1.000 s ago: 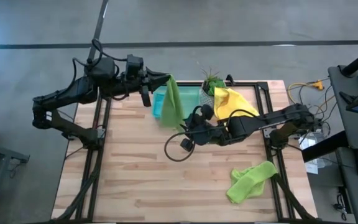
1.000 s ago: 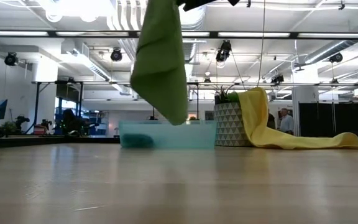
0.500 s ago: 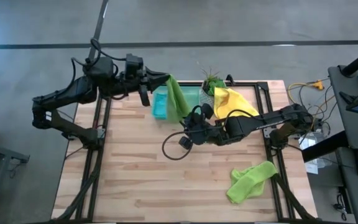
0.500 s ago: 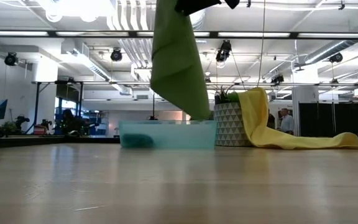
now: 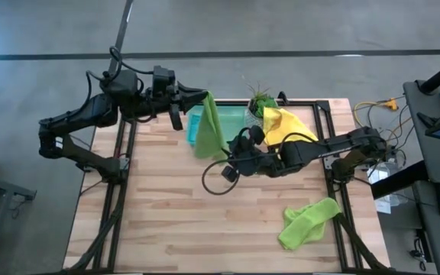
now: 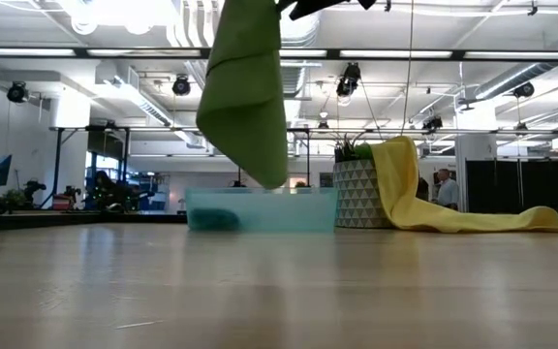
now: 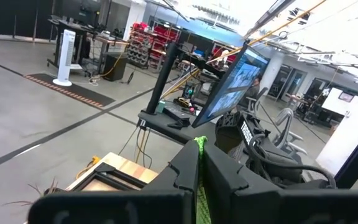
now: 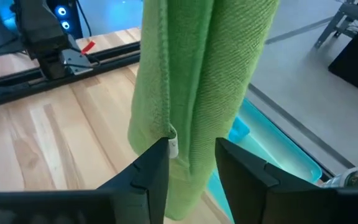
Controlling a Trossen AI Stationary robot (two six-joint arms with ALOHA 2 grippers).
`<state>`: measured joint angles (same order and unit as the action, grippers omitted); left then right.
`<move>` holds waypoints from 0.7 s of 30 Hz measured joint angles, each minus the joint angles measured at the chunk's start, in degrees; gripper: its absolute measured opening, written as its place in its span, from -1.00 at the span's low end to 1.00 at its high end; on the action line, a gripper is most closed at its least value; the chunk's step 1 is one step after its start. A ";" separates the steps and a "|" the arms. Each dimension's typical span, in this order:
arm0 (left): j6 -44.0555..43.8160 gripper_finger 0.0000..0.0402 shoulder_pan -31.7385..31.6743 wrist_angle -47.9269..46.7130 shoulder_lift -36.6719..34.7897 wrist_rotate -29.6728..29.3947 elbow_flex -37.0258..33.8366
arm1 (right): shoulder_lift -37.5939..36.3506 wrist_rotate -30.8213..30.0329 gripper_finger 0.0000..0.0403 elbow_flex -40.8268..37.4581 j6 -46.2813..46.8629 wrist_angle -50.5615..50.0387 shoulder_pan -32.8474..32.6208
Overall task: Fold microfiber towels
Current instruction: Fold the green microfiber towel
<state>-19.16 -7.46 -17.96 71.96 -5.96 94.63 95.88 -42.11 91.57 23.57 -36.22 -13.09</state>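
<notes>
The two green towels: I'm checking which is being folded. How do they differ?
The hanging green towel dangles off the table from the shut left gripper; the other green towel lies crumpled on the table, untouched. The hanging one drapes long; the other is bunched. Both are lime green.

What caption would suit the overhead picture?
Left gripper dangles a lime green towel while the right gripper reaches for it.

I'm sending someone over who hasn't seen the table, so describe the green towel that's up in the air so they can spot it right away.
Start at the translucent tray at the table's far edge, beside the potted plant. Over the tray's left end, the lime green towel hangs lengthwise from the left end effector, clear of the wood. The other lime green towel lies crumpled on the table, and the yellow towel drapes over the planter.
</notes>
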 joint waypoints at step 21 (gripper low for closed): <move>-0.09 -1.00 -0.04 -0.05 0.00 0.00 0.00 | -0.04 -14.52 -0.35 -0.13 3.02 -4.30 -0.49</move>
<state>-19.25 -7.51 -18.01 71.96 -5.96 94.63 95.83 -56.63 91.44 26.60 -40.51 -13.58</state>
